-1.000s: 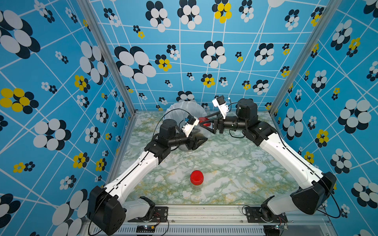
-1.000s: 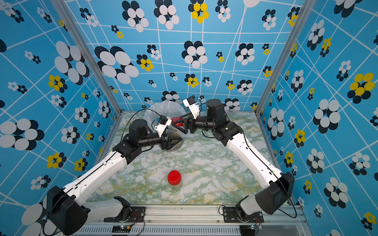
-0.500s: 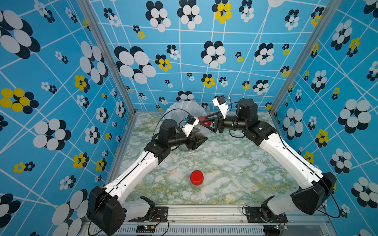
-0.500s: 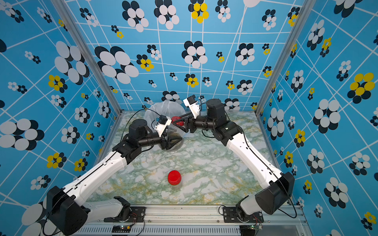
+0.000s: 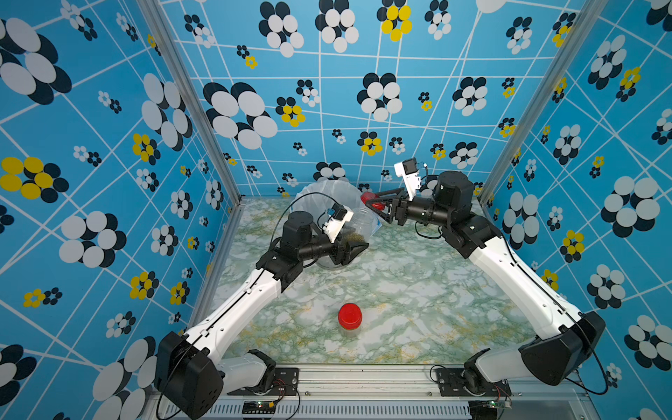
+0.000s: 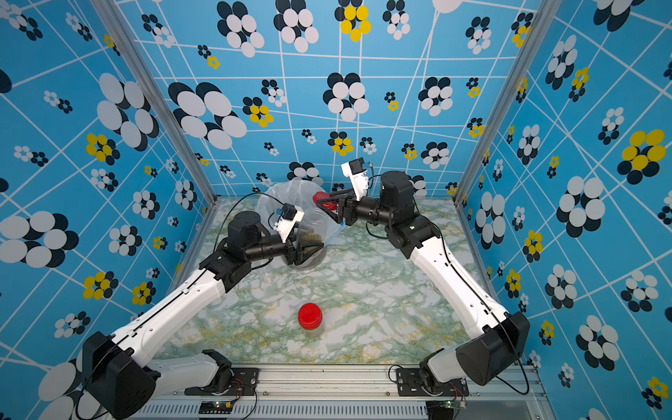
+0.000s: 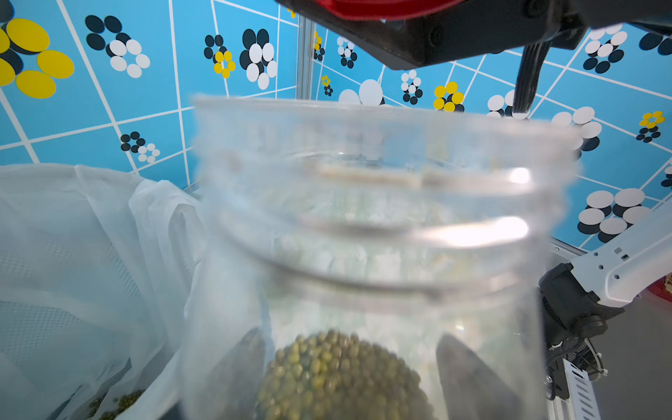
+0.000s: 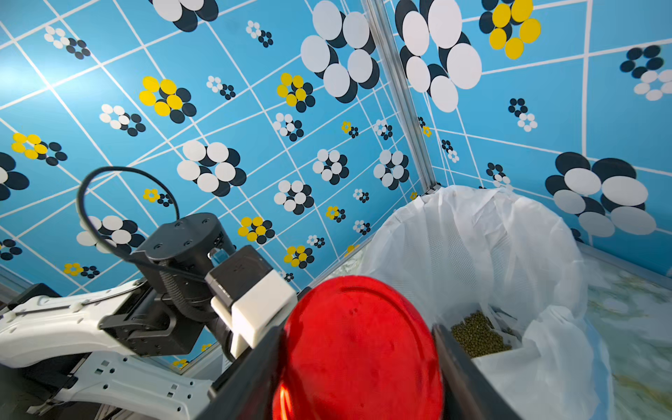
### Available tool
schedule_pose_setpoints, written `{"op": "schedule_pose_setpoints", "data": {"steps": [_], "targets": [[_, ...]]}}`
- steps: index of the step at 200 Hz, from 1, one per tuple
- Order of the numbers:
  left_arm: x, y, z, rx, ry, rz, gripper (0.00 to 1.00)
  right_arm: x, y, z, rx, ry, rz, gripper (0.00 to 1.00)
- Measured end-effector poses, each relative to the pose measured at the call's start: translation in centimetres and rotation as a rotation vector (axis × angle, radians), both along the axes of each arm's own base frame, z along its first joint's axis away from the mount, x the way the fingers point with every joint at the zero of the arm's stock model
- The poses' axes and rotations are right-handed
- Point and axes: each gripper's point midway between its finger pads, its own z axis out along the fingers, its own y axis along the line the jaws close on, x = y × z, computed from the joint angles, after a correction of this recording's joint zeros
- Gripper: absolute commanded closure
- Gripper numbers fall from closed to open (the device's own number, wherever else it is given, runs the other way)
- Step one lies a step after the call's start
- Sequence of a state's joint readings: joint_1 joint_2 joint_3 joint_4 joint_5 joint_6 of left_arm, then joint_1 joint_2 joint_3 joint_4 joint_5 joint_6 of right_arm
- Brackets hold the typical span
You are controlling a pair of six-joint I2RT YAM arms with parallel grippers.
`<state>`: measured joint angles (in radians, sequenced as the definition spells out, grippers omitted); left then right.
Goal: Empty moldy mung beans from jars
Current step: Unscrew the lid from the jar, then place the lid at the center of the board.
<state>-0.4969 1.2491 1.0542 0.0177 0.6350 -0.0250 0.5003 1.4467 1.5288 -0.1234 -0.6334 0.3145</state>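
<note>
Tightening onto the red screw lid [image 8: 360, 349], the right gripper [image 5: 369, 202] is now pinching it edge to edge between both fingers; a second ago those jaws were standing wider around it. Both arms are sitting almost where they were, but the lid is riding slightly farther off, at 1 o'clock from the open jar [image 5: 358, 222] and clear of its mouth. The left wrist view is showing bare threads and no cap on that jar, with the lid hanging above it.

The left gripper [image 5: 355, 251] is grasping the jar low on its body, its spread unchanged over the second. Its dark fingers [image 7: 469, 374] are showing through the clear wall on either side of the mung beans [image 7: 338, 374], which are lying in the bottom, not yet poured.

That jar is being held roughly upright in the air above the marble-patterned table [image 5: 418, 291], over the front edge of the bag-lined bin [image 5: 327, 192] at 12 o'clock. Its base is not touching the table. Some loose beans [image 8: 476, 334] are already lying in the bin.

Judging by this, the uncapping is finishing and the way is opening for tipping the jar into the bin. A second jar [image 5: 350, 316], red-capped, is waiting at 6 o'clock, well apart.
</note>
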Motion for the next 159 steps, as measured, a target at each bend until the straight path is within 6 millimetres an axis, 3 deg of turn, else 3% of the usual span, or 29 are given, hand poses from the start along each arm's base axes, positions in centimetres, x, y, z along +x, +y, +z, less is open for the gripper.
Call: {"op": "schedule_pose_setpoints", "data": {"steps": [43,63,81,105,135,159], "targets": [[0.0,0.3,0.4,-0.002,-0.010,0.017,0.75,0.3,-1.4,-0.8,-0.062,-0.035,-0.083,0.49],[-0.3,0.7,1.1,-0.008,-0.018,0.035,0.74,0.3,-3.3,-1.6,-0.119,-0.075,-0.185,0.49],[-0.6,1.0,1.9,-0.019,-0.034,0.045,0.74,0.4,-5.4,-3.5,-0.181,-0.092,-0.287,0.49],[-0.9,1.5,2.6,-0.026,-0.045,0.063,0.74,1.4,-7.8,-8.0,-0.284,-0.058,-0.413,0.49],[-1.0,2.1,2.8,-0.014,-0.040,0.098,0.72,1.6,-11.2,-16.2,-0.424,0.053,-0.566,0.51],[-0.7,2.4,3.5,-0.008,-0.041,0.125,0.72,0.9,-15.2,-21.8,-0.505,0.165,-0.741,0.50]]}}
